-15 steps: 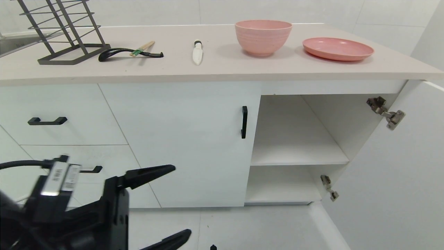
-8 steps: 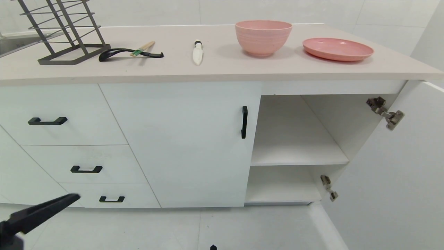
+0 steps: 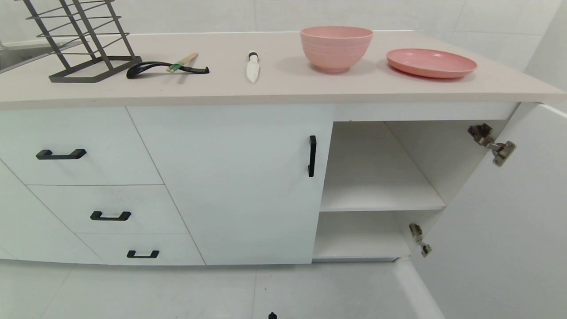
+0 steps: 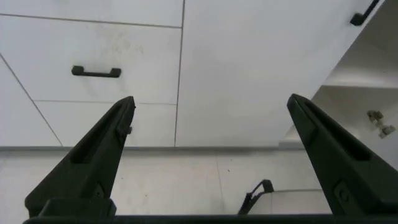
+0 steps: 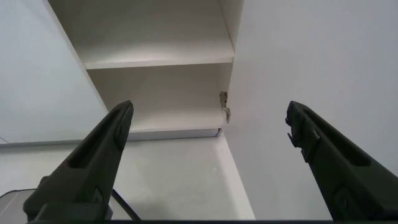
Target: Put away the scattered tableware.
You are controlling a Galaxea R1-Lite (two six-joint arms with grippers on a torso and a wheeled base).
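Here's your tableware, all spread along the countertop (image 3: 283, 86). Far right, you've got the pink plate (image 3: 431, 62), shallow and lying flat. Just left of it stands the pink bowl (image 3: 336, 48), deep, upright, close to the plate but apart from it. Moving left, a small white knife (image 3: 252, 67) lies flat, its black end pointing to the far side. Further left, the black ladle (image 3: 155, 67) rests with its scoop on the left, and wooden chopsticks (image 3: 182, 61) with a green band lie across its handle.

Kitchen, counter (image 3: 283, 91), cabinets (image 3: 230, 177), drawers (image 3: 88, 155), sink (image 3: 17, 55)
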